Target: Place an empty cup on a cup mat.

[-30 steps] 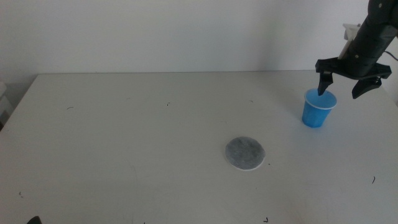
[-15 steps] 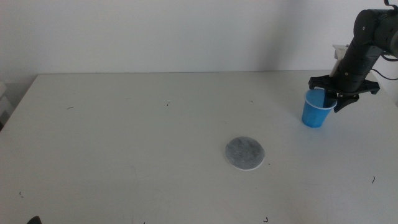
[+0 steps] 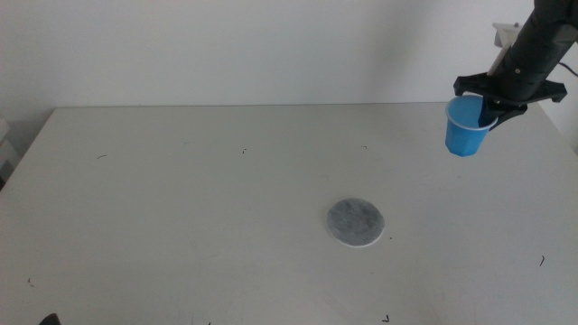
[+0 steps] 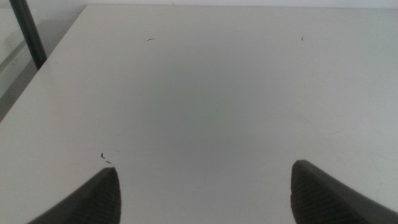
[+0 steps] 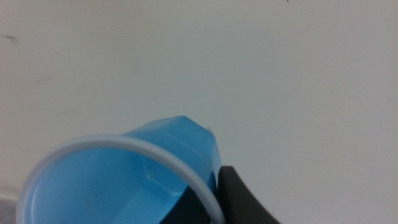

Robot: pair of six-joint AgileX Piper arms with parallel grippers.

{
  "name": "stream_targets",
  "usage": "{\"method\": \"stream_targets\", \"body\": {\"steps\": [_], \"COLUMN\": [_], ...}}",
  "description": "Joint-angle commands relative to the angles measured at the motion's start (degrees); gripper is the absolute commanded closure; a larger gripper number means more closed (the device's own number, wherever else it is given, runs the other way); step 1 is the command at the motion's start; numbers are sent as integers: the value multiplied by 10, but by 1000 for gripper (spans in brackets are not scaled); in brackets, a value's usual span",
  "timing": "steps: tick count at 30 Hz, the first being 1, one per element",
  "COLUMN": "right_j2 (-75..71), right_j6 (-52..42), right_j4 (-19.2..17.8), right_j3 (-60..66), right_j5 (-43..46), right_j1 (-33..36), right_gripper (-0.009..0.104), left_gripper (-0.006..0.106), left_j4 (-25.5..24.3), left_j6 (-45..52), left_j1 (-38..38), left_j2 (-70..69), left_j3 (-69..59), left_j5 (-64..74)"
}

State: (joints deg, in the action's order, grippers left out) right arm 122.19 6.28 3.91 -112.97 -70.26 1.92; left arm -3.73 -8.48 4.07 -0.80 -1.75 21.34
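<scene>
White worktop (image 3: 181, 199): no brands, labels or writing readable anywhere. Flat round grey felt cup mat (image 3: 355, 223) lies bare mid-worktop. Small bright blue tapered plastic cup (image 3: 465, 127) is pinched at its rim by the right claw (image 3: 489, 112), off the surface at far right, well apart from mat. Grasp and lift done; carry and set-down remain. Left claw (image 4: 205, 186) waits with jaws wide, holding nothing.

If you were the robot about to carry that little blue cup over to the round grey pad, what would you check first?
1. Right claw shut on the rim of the small blue plastic cup: ok.
2. Cup lifted off the white table: ok.
3. Cup empty: ok, the inside shows only blue.
4. Cup level: not ok, it looks slightly tilted.
5. Round grey felt mat bare: ok.
6. Left claw out of the path: ok, open over bare table.
</scene>
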Motion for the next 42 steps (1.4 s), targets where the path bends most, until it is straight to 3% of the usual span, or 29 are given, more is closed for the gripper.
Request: {"method": "stream_targets", "body": {"steps": [1,11,23,42], "right_j2": [-68,-163,-168,-67], "right_j6": [-13,-10,18,30], "right_j4": [8,47,30,0], "right_j3": [-18,6,11,11], "right_j5": [-37,-39,-39,-39], "right_j1": [12,100,227,246], "right_gripper": [96,96,96,96], "left_gripper": [-5,-5,-5,-5], "left_j4": [0,0,0,0], "left_j6": [-6,-6,-6,-6], "left_j1": [-1,-1,-1,-1], "left_j2": [-2,-2,-2,-2], "left_j3": [3,3,3,3], "left_j5": [-38,-38,-38,-38]}}
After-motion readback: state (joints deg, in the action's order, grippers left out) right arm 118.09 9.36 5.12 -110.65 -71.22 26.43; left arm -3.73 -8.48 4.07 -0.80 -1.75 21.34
